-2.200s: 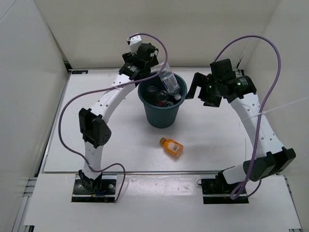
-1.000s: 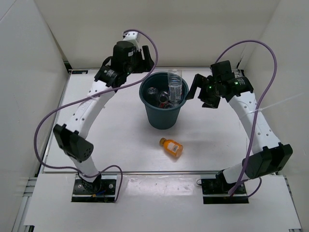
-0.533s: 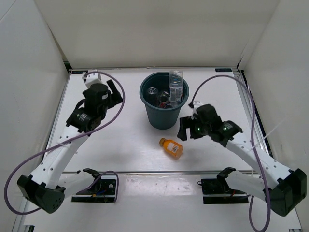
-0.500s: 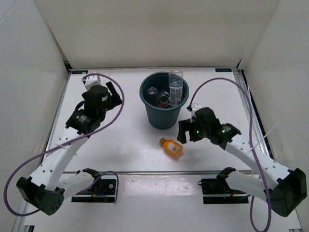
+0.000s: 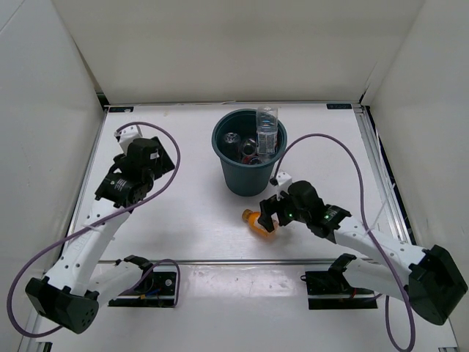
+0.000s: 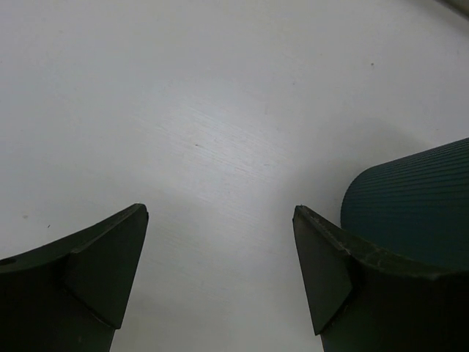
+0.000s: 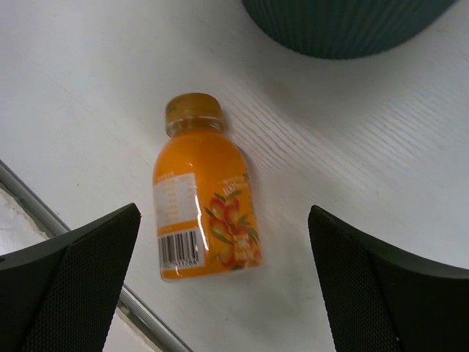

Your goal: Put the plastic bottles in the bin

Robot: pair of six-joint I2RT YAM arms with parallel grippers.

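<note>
Right gripper point(image 7: 223, 214) lowered over one orange bottle point(image 7: 207, 220), one bin point(image 5: 248, 180)

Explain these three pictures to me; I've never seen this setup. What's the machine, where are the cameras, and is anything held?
Two white robot arms are bolted at the near edge of a table. One picture looks down from above; the other two come from a camera on each wrist. On the table stands a dark teal bin with several bottles inside. One orange bottle lies on its side near it. The right gripper hovers open over that bottle; the left gripper is open over bare table. Nothing is held.
</note>
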